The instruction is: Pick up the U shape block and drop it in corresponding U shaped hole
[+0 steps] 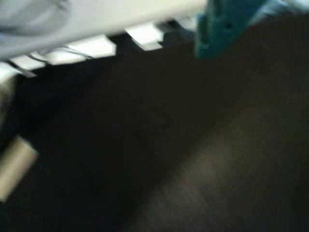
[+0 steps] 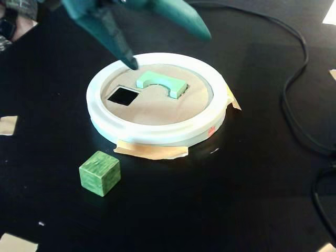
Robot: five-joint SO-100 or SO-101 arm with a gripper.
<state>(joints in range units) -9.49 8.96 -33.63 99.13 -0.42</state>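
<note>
A black table (image 2: 247, 178) filled the fixed view beneath the teal claw (image 2: 170, 50), which hung over the far side of the scene with its two fingers spread wide and nothing between them. One finger (image 2: 107, 37) was dark and narrow, its tip just above the far-left rim of the round white-rimmed sorting lid (image 2: 157, 134); the other finger (image 2: 176, 16) was broader and pointed off to the right in that view.

The lid sat directly below and slightly nearer the camera than the claw, with tan tape (image 2: 152, 152) showing from under its near edge and at its right side. On the lid's brown face, the light-green U shape block (image 2: 160, 83) lay just below the gap between the fingers, its arch opening toward the camera; whether it was seated in its hole or only resting on the surface could not be told. The square hole (image 2: 123, 96) stood open just left of the block, under the narrow finger.

A darker green cube (image 2: 100, 173) sat on the table well clear of the claw, beyond the lid's near edge. A black cable (image 2: 289, 89) curved along the table to the claw's right.

The wrist view was blurred and mostly dark; only a teal part of the claw (image 1: 222, 26) at the top edge and pale patches along the upper left could be made out.
</note>
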